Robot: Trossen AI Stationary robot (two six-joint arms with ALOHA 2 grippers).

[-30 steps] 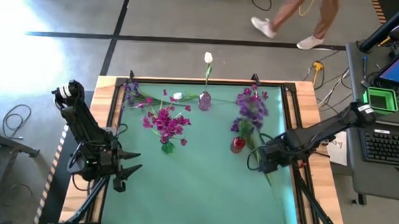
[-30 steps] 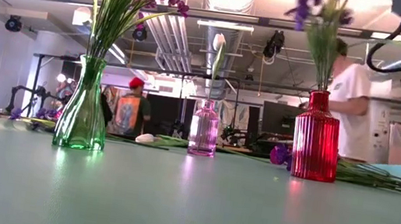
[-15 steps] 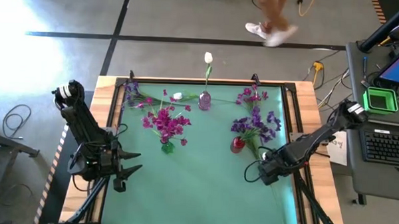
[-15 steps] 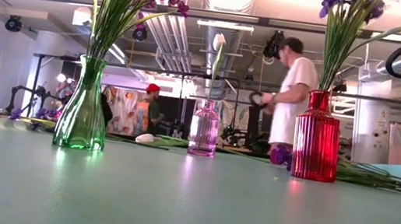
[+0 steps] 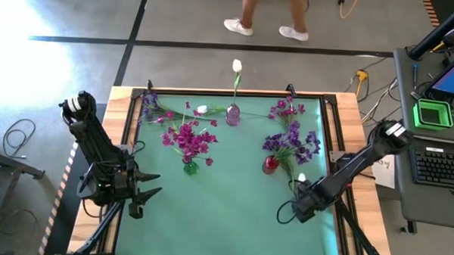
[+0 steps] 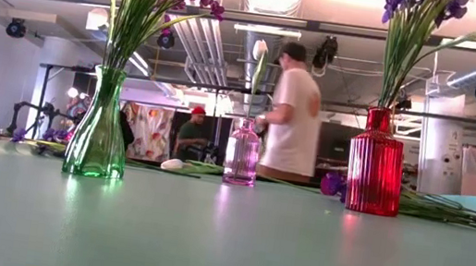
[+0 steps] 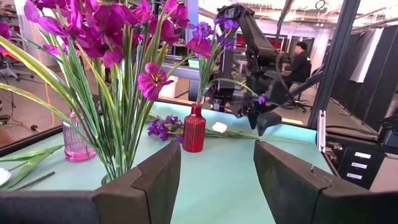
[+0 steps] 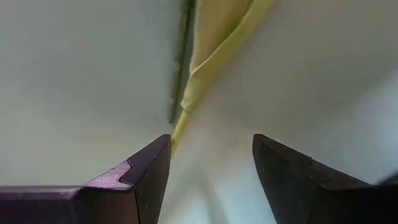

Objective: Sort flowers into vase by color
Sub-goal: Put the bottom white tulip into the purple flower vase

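Observation:
Three vases stand on the green table. The green vase (image 5: 190, 168) holds magenta flowers (image 5: 187, 138), the red vase (image 5: 269, 165) purple flowers (image 5: 293, 141), and the pink vase (image 5: 233, 115) one white bud (image 5: 237, 66). Loose flowers lie on the table: purple (image 5: 148, 103) and a white bud (image 5: 203, 109) at the far left, magenta (image 5: 286, 110) at the far right, and a white bud (image 5: 302, 177) beside the red vase. My right gripper (image 5: 298, 208) is open, pointing down over a loose green stem (image 8: 182, 68) and its yellowish leaf (image 8: 214, 56). My left gripper (image 5: 145, 193) waits open at the table's left.
My right arm (image 5: 362, 155) reaches in over the table's right edge. A wooden rim (image 5: 121, 124) frames the table. A person (image 6: 295, 113) walks in the room beyond the far edge. Bare green table (image 5: 224, 218) lies toward the near edge.
My right gripper has moved from beside the red vase toward the table's near edge. The purple bunch in the red vase has swung from leaning toward the far edge to leaning toward the table's right. A person has walked past beyond the far edge.

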